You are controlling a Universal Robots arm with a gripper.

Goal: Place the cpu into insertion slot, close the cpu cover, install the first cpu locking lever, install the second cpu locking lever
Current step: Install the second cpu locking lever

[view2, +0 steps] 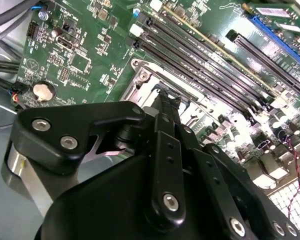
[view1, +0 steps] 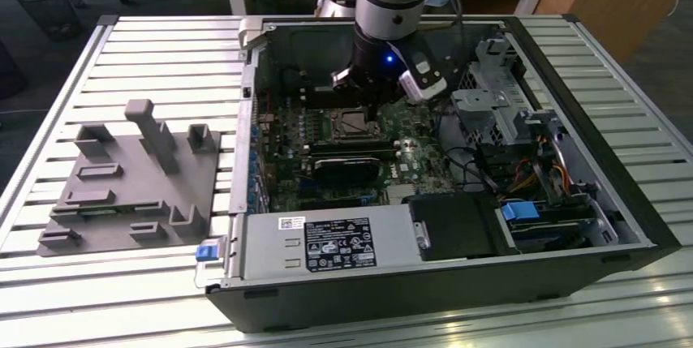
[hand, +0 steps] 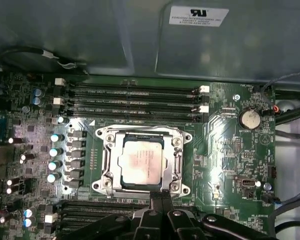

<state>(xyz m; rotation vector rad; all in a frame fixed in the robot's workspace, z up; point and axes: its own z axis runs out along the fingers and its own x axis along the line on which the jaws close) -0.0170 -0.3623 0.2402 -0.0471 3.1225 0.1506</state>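
In the first wrist view the cpu (hand: 140, 161), a pale silvery square, lies in the insertion slot (hand: 101, 135) on the green board. The cpu cover (hand: 176, 159), a silvery frame, is folded flat over it, and the chip shows through its window. My gripper (hand: 161, 196) hangs at the socket's edge with its black fingers pressed together and nothing visible between them. The second wrist view has the gripper (view2: 168, 101) just over the socket's metal frame (view2: 150, 82). In the exterior view the gripper (view1: 363, 95) is down inside the open computer case, over the insertion slot (view1: 349, 123).
Long black memory slots (hand: 132, 100) run on both sides of the socket. A black heatsink block (view1: 344, 171) sits near it, with cables and a drive cage (view1: 492, 100) on the exterior view's right. A grey fixture (view1: 130, 178) stands on the slatted table outside the case.
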